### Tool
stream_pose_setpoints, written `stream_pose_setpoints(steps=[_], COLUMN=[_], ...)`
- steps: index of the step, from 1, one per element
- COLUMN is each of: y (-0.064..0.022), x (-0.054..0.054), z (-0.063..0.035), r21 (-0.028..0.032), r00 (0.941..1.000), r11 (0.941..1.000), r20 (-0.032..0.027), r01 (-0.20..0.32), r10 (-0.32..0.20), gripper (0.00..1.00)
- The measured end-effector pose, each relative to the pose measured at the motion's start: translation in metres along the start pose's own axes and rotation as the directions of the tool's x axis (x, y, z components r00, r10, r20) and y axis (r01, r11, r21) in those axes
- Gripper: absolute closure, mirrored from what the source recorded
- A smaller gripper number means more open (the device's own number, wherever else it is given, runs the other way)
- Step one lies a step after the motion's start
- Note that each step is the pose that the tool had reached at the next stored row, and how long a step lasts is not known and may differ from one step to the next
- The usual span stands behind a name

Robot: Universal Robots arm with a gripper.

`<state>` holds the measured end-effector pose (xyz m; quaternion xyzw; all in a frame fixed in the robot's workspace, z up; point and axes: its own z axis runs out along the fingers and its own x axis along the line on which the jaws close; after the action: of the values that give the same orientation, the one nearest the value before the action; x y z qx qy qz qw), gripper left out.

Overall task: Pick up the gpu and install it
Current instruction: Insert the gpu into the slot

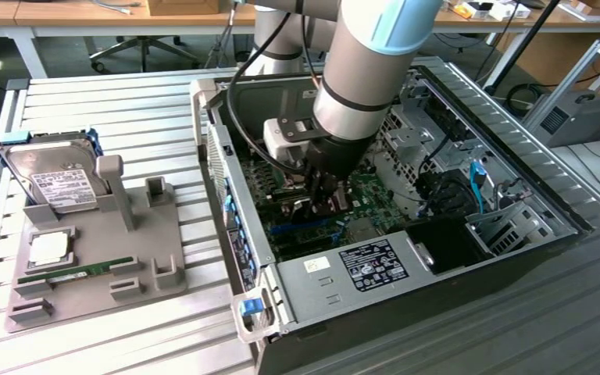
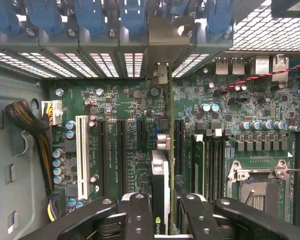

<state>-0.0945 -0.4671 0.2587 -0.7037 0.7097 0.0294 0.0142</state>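
Note:
My gripper [image 1: 321,201] reaches down into the open computer case [image 1: 279,301], over the green motherboard [image 1: 368,205]. It is shut on the gpu [image 2: 161,175], a thin dark card seen edge-on between the two black fingers [image 2: 139,212]. The card stands upright along a black expansion slot [image 2: 176,145] well to the right of the white slot [image 2: 82,155]. Its silvery end bracket [image 2: 161,74] reaches toward the case's rear slot openings [image 2: 132,64]. I cannot tell whether the card's edge is seated in the slot.
On the slatted table, at the exterior view's left, a grey holder [image 1: 102,266] carries a hard drive in a blue frame [image 1: 55,176], a square chip [image 1: 48,248] and a green RAM stick [image 1: 76,273]. Cables [image 2: 32,130], RAM slots [image 2: 200,160] and a processor socket [image 2: 257,187] surround the card.

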Motion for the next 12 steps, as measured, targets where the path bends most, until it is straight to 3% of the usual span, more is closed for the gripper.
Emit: stream_pose_setpoints(steps=[12], y=[0.0], x=[0.0002], z=[0.0009], r21=[0.0], r00=[1.0], r11=[1.0], r20=[0.0], r01=[0.0], r10=[0.0], gripper=[0.73])
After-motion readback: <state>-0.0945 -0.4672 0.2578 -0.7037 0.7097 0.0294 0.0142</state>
